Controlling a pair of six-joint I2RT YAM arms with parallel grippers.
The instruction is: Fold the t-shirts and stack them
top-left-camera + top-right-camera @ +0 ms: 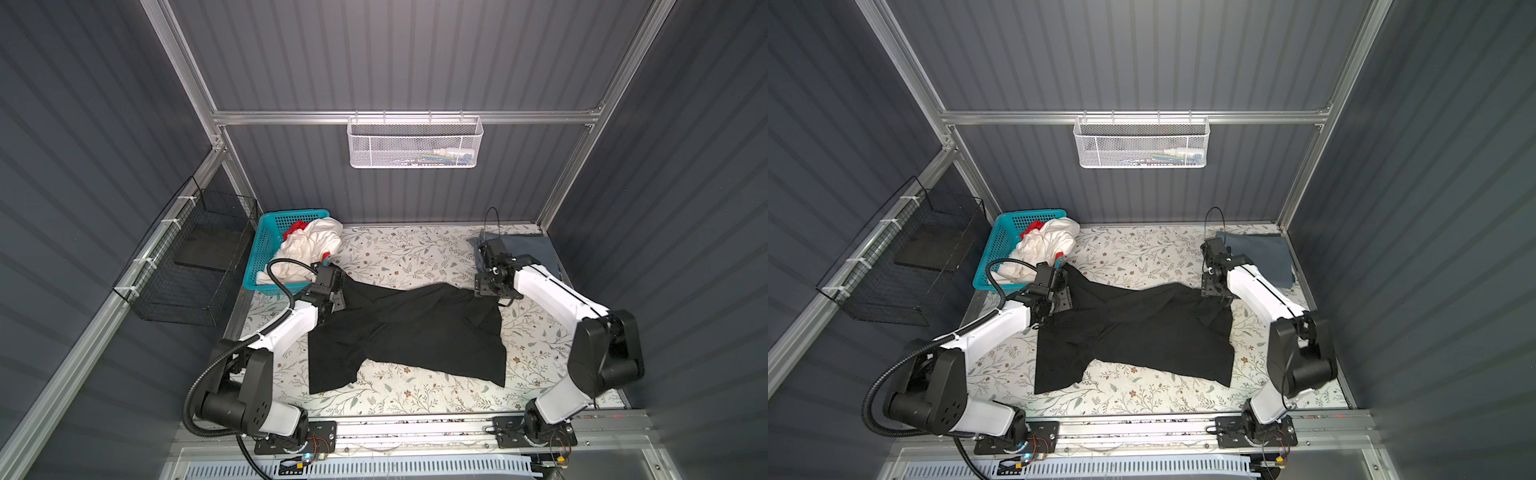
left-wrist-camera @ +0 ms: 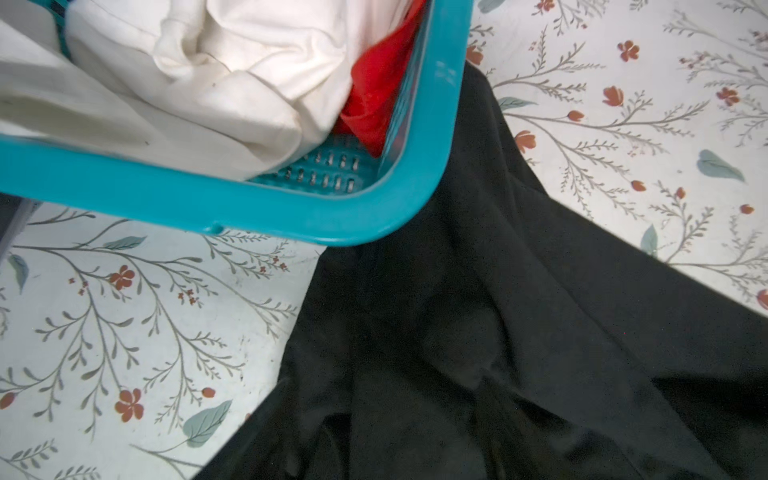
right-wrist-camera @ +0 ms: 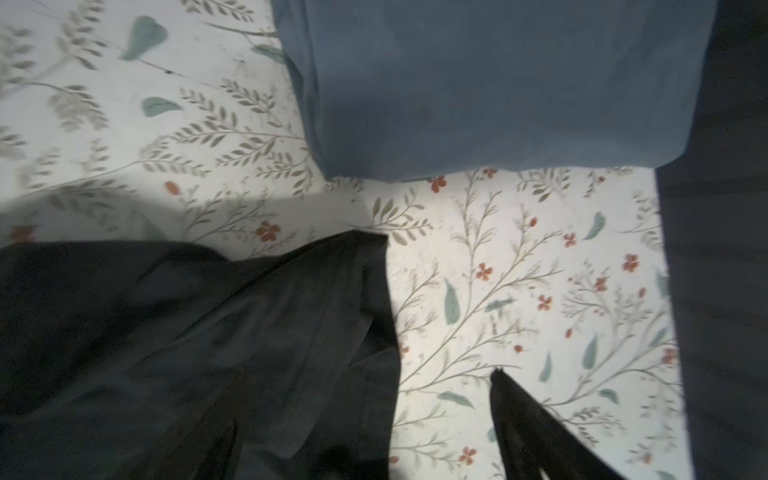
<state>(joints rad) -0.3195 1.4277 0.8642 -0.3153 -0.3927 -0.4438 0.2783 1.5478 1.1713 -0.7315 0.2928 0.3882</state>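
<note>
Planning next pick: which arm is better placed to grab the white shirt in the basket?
Likely left. The left fingers hang beside the teal basket with the white shirt; the right fingers are opposite, by the blue-grey shirt.

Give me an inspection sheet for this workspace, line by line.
surface: floral table, partly bare.
job's things: black shirt spread crumpled mid-table; blue-grey shirt folded, far right corner; white shirt and red shirt heaped in teal basket.
clutter: teal basket, far left, by black shirt's corner.
grippers: left gripper and right gripper over black shirt's far corners; both open.
cables: black hose on left arm; thin wire loop at right wrist.
surroundings: white mesh basket on back wall; black wire basket on left wall.
</note>
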